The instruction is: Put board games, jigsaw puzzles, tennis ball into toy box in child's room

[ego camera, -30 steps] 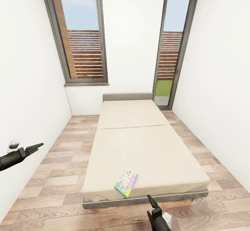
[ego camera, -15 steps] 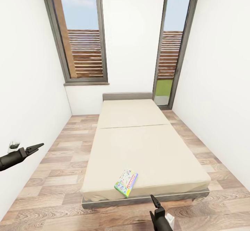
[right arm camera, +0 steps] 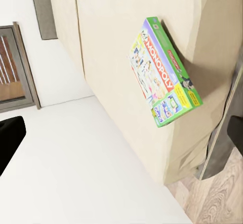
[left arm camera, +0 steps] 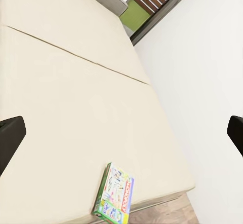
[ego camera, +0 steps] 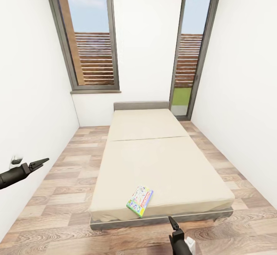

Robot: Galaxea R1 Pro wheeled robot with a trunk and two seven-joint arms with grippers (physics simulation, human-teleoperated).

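A narrow bedroom in a home. A low bed [ego camera: 154, 163] with a plain beige mattress and dark grey frame stands ahead of the right gripper [ego camera: 171, 221], its headboard against the far white wall [ego camera: 146, 55]. The floor [ego camera: 73, 178] is wood plank. A tall window [ego camera: 90, 36] and a glass door [ego camera: 190, 51] look out on wooden slats and sky.

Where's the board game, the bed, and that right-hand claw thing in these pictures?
board game [ego camera: 139, 202], head view, middle of its lid.
bed [ego camera: 154, 159], head view, bare mattress top.
right gripper [ego camera: 171, 221], head view, at the tip of its jaws.
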